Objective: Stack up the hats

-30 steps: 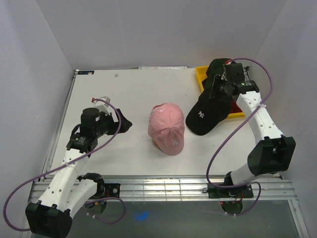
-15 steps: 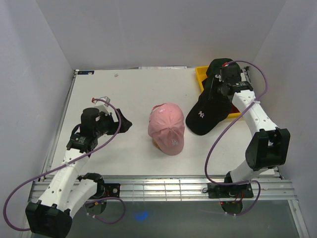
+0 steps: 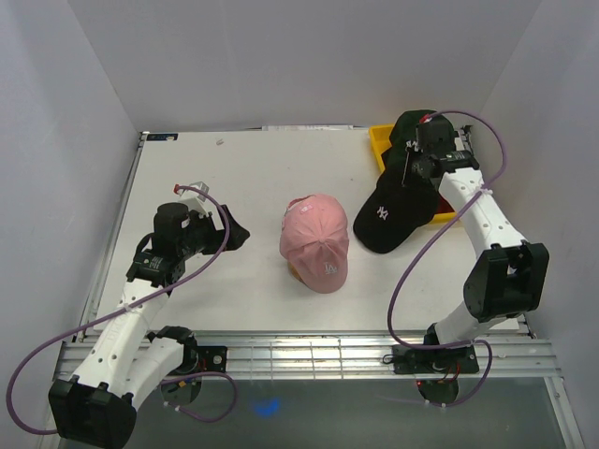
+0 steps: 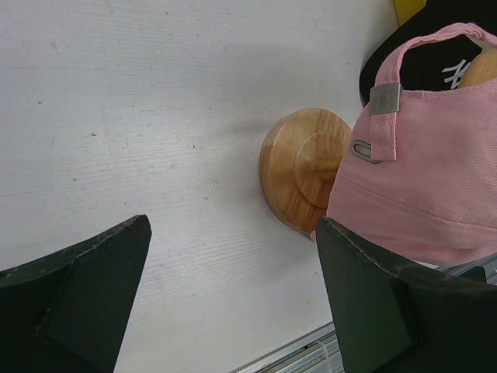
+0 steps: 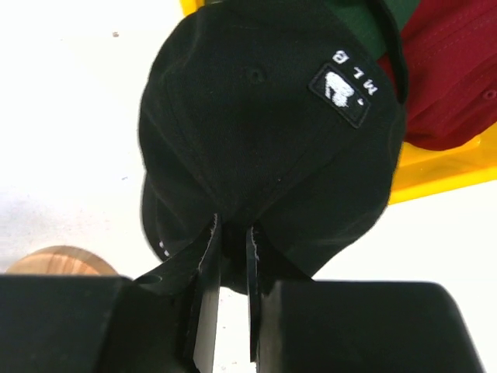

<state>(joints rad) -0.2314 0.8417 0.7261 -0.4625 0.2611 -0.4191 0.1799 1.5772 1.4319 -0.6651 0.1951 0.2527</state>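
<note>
The pink hat (image 3: 315,241) sits on the wooden stand (image 4: 303,167) at the table's middle; it also shows in the left wrist view (image 4: 423,171). The black hat (image 3: 393,213) lies right of it, partly over the yellow tray (image 3: 379,140). My right gripper (image 3: 412,173) is shut on a fold of the black hat's crown (image 5: 264,132). The dark green hat (image 5: 380,15) and the red hat (image 5: 450,70) lie in the tray behind it. My left gripper (image 3: 234,232) is open and empty, left of the pink hat.
The yellow tray's rim (image 5: 443,175) stands at the back right by the right wall. The stand's round base (image 5: 58,260) shows at the lower left of the right wrist view. The table's front edge (image 3: 309,339) runs along the metal rails.
My right gripper has shifted slightly toward the back with the black hat in it. The left arm has barely moved.
</note>
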